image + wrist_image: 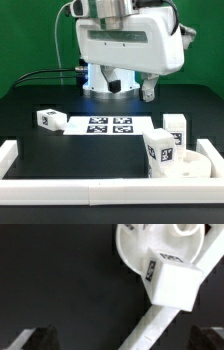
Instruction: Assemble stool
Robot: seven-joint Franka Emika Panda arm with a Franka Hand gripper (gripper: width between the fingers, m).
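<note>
Farthest from me runs the white border rail (100,190), with the seat (195,162) lying flat just in front of it. One leg (159,150) stands upright against the seat's rim; I cannot tell whether it is fastened. A second leg (175,127) stands on the seat, and a third (48,119) is well apart from it, past the marker board (105,125). My gripper (120,341) hangs above the table beside the seat, fingers spread wide and holding nothing. I judge most of the assembly remains.
</note>
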